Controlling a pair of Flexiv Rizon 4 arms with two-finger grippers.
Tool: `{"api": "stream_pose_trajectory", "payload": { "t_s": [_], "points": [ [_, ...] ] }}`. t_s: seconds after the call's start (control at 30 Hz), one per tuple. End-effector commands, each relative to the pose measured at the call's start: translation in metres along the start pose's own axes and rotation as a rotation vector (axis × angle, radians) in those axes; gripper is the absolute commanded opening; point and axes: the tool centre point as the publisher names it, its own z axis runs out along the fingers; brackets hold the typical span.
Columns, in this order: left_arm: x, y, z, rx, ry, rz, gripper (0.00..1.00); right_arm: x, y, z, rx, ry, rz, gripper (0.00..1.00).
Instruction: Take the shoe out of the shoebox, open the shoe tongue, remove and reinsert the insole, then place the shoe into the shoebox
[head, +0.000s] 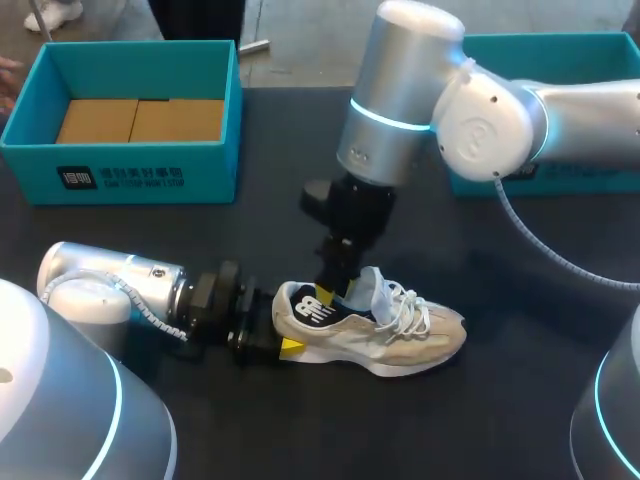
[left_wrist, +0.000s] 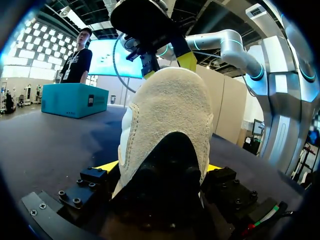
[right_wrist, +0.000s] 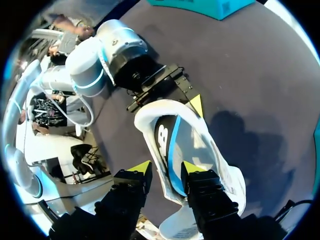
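Left arm (head: 100, 290), right arm (head: 480, 110): silver-white rounded links, cyan light rings (head: 388, 117). Left gripper (left_wrist: 160, 167), right gripper (right_wrist: 166, 169): black blocks, yellow wedge tips. Screws (left_wrist: 67, 197) on left's base; pale cable (head: 545, 250) off right arm.

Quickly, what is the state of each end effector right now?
Left end effector: closed on the shoe, at its heel.
Right end effector: at the shoe's opening; partly open.

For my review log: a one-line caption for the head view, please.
Left hand holds the shoe by the heel on the table, right hand down at its opening, box behind.
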Motion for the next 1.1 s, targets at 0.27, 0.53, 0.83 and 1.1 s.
{"api": "stream_pose_trajectory", "payload": {
  "t_s": [0.27,0.53,0.83,1.1],
  "points": [
    [-0.002,0.004,0.001,0.0,-0.002,-0.001,0.0,-0.005,-0.002,0.008,0.004,0.007,0.045,0.34],
    [-0.002,0.004,0.001,0.0,-0.002,-0.001,0.0,-0.007,-0.003,0.01,0.002,0.009,0.063,0.13],
    [-0.002,0.004,0.001,0.0,-0.002,-0.001,0.0,-0.002,-0.006,0.01,-0.031,0.035,-0.041,0.0],
    [-0.002,0.004,0.001,0.0,-0.002,-0.001,0.0,0.004,-0.012,0.004,-0.092,0.038,-0.199,0.0]
  ]
}}
